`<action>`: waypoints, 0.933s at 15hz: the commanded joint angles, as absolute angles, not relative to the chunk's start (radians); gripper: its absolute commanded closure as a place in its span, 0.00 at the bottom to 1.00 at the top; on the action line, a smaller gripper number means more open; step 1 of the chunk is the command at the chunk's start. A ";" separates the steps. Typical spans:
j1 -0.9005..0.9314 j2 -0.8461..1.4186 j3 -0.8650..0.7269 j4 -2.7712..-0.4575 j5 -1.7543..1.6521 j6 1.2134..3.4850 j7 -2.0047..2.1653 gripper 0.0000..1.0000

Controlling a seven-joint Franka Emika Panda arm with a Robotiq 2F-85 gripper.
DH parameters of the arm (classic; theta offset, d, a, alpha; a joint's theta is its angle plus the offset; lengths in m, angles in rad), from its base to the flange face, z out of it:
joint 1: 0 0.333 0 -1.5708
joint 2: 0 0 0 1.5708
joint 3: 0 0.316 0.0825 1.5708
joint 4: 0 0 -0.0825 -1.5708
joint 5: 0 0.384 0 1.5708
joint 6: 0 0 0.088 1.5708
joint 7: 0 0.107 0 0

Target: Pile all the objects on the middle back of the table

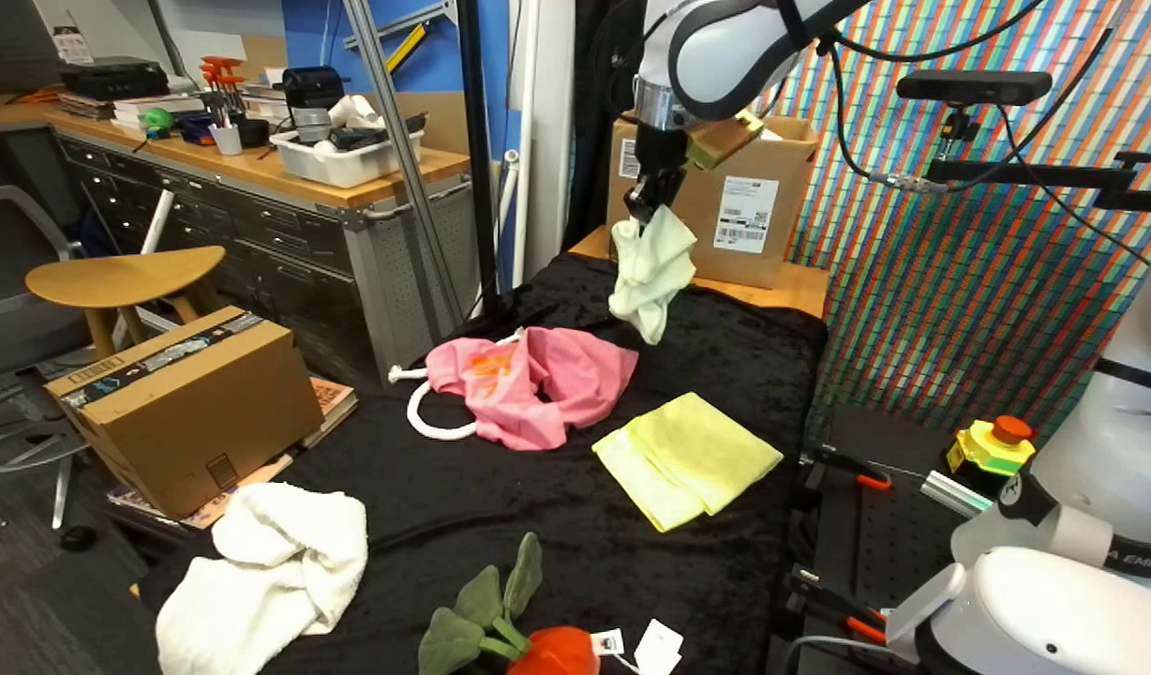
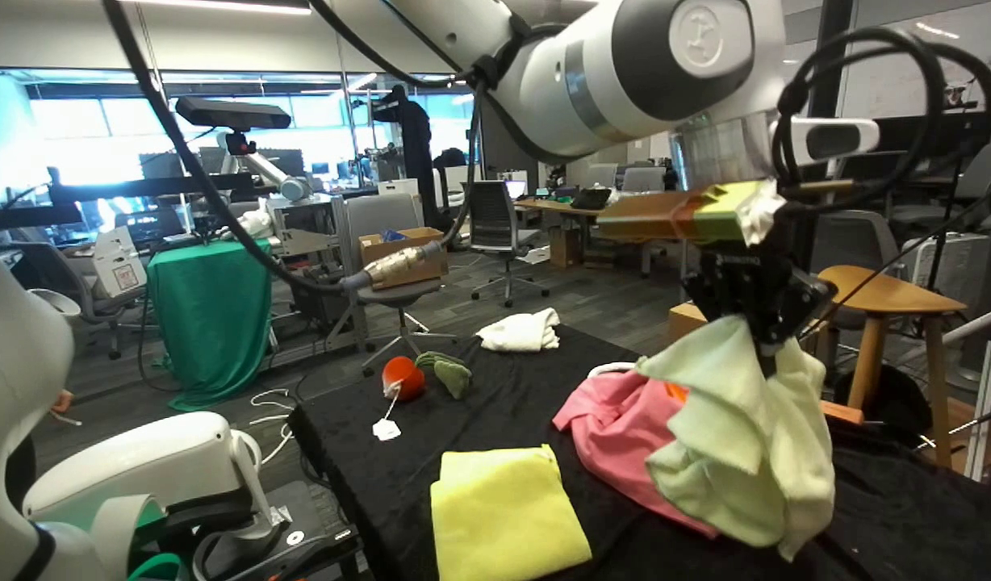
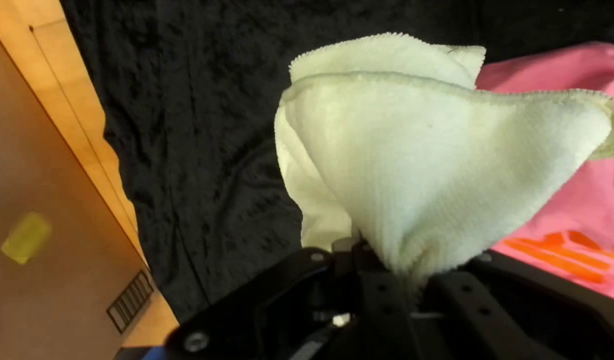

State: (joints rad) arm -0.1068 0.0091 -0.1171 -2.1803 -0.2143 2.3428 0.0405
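My gripper (image 1: pixel 644 221) is shut on a pale greenish-white cloth (image 2: pixel 738 436), which hangs down in folds over the table (image 1: pixel 538 506) near its far end, by a cardboard box. In the wrist view this cloth (image 3: pixel 412 145) fills the middle and hides the fingertips. A pink cloth (image 1: pixel 580 375) with a white rope loop (image 1: pixel 440 432) lies close by on the black fabric. The folded yellow square cloth (image 1: pixel 688 459) rests flat beside it. Farther off are a crumpled white cloth (image 1: pixel 285 562) and the red-and-green plush toy (image 2: pixel 404 379), with white tags.
A tall cardboard box (image 1: pixel 789 206) stands on a wooden surface just beyond the table's end. Another box (image 1: pixel 201 412) sits on books beside the table. The robot's base and an emergency-stop button (image 1: pixel 993 445) are along the opposite edge. Cables loop around the arm.
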 commanded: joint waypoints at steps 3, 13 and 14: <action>-0.045 -0.088 -0.043 -2.160 -0.199 2.364 0.008 0.97; 0.014 0.038 0.021 -2.135 -0.161 2.626 0.186 0.98; 0.019 0.052 0.022 -2.136 -0.164 2.643 0.205 0.98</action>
